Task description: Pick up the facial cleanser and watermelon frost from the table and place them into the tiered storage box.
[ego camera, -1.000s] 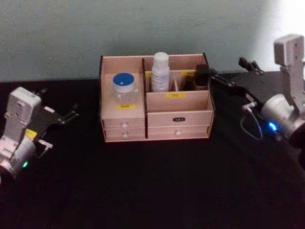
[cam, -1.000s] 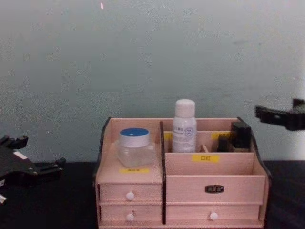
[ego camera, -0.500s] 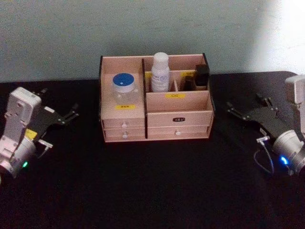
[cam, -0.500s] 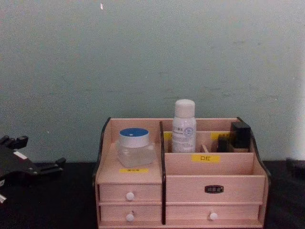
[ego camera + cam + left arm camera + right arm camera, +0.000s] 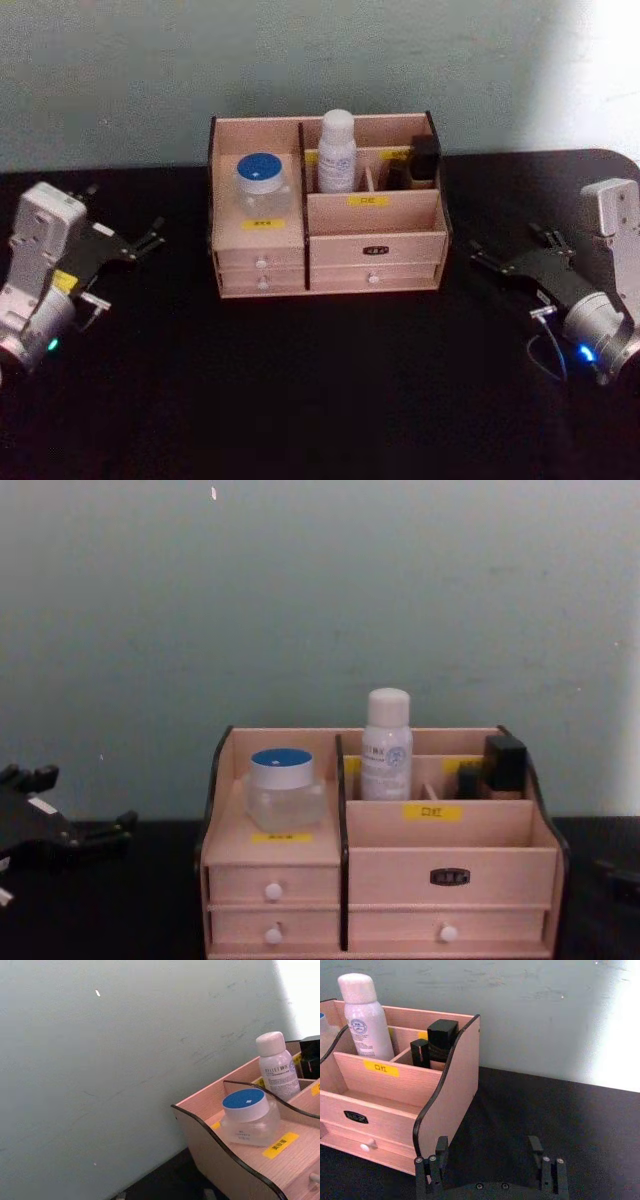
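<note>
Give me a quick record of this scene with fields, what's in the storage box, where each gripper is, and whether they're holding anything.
surface: black table
tiered storage box: centre of table, drawers shut
left compartment: clear jar with blue lid
back middle compartment: white bottle, upright
back right compartment: black container
left gripper: open, empty, to the left of the box
right gripper: open, empty, to the right of the box, low over the table
</note>
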